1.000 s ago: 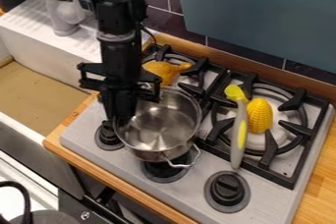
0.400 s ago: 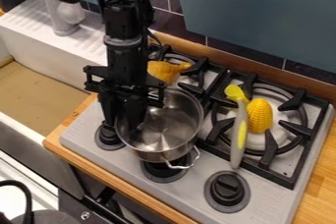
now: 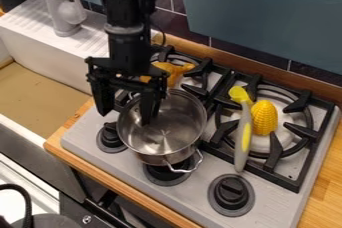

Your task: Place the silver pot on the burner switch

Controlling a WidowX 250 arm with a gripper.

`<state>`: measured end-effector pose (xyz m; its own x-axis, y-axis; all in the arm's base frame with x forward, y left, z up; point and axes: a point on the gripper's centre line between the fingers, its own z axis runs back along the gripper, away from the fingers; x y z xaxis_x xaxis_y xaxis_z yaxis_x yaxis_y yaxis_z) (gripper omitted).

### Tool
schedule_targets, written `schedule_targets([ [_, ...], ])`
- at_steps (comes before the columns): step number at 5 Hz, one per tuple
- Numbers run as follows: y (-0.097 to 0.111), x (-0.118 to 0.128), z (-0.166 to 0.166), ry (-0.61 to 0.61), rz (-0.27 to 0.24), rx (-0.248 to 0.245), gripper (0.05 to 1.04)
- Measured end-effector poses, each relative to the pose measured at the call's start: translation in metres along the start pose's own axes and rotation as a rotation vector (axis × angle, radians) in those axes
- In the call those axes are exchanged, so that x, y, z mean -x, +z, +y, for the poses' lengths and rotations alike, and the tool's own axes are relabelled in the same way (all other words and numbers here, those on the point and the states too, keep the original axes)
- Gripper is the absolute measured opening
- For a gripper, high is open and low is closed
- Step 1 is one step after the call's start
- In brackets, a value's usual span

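My gripper (image 3: 125, 118) stands open over the left rim of the silver pot, one finger outside the pot and the other above its inside. The silver pot (image 3: 164, 139) sits upright at the front left of the stove, over the middle burner switch (image 3: 164, 173), which is partly covered by it. A wire handle of the pot points to the front right. The left burner switch (image 3: 110, 137) lies beside the pot, and the right burner switch (image 3: 231, 192) is at the front right.
A yellow corn (image 3: 265, 117) and a grey spatula with a yellow head (image 3: 243, 134) lie on the right burner. An orange-yellow toy (image 3: 172, 71) rests on the back left burner. The sink (image 3: 33, 87) is at the left.
My gripper has opened, its fingers spreading apart, and has risen a little. The pot shifted slightly to the right at first, then stayed in place.
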<state>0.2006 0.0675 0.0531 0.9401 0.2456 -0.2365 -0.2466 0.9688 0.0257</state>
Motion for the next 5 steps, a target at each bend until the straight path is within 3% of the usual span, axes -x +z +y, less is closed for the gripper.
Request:
schedule_targets([
  [1, 0.016, 0.0, 0.002, -0.006, -0.034, 0.018, 0.999],
  [3, 0.044, -0.003, -0.009, -0.124, -0.282, 0.051, 0.999],
  [4, 0.05, -0.007, -0.017, -0.129, -0.303, 0.041, 0.999],
  [5, 0.048, -0.022, -0.026, -0.121, -0.277, 0.023, 0.999],
])
